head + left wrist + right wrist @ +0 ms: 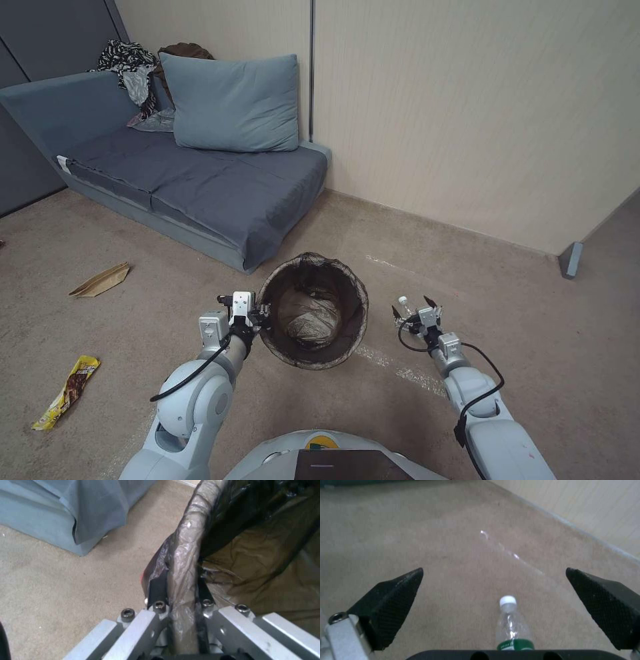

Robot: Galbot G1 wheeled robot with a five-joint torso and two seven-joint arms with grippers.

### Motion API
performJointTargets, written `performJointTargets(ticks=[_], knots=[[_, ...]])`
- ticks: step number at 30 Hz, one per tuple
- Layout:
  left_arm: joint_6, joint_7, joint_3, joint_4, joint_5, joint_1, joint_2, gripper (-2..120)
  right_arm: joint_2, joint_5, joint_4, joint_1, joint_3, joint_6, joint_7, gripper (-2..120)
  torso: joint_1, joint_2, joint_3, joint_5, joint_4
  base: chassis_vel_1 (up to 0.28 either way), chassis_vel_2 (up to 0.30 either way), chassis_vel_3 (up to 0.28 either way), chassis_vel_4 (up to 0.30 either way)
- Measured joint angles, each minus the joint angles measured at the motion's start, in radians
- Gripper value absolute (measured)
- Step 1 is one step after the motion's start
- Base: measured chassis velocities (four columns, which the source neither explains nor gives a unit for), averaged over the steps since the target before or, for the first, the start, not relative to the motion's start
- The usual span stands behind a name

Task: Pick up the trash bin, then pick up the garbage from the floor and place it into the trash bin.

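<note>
My left gripper [262, 315] is shut on the left rim of the trash bin [341, 297] and holds it tilted above the carpet, its mouth facing me. In the left wrist view the two fingers [157, 588] pinch the bag-covered rim [190, 537]. A crumpled pale piece [309, 327] lies in the bottom of the bin. My right gripper [415, 309] is open to the right of the bin, just over a clear green-labelled bottle [513, 620] lying on the carpet. The bottle lies between the spread fingers [395, 597], untouched. A flat brown paper bag [100, 280] and a yellow wrapper [67, 393] lie at the left.
A blue-grey sofa [200, 180] with a cushion and clothes stands behind the bin at the left. A beige wall [467, 120] runs behind and to the right, with a small grey block [571, 260] at its foot. Bare carpet lies around the right gripper.
</note>
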Motion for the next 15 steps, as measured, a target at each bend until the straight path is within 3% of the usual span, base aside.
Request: performJointTargets(ticks=[15], knots=[[-0.001,0.005,0.008,0.004,0.027,0.005,-0.011,0,-0.024,-0.019,-0.242,0.136,-0.070,0.019,-0.006,100,0.000,0.000,0.000,0.0000,0.0001,0.000,0.000,0.000,0.000]])
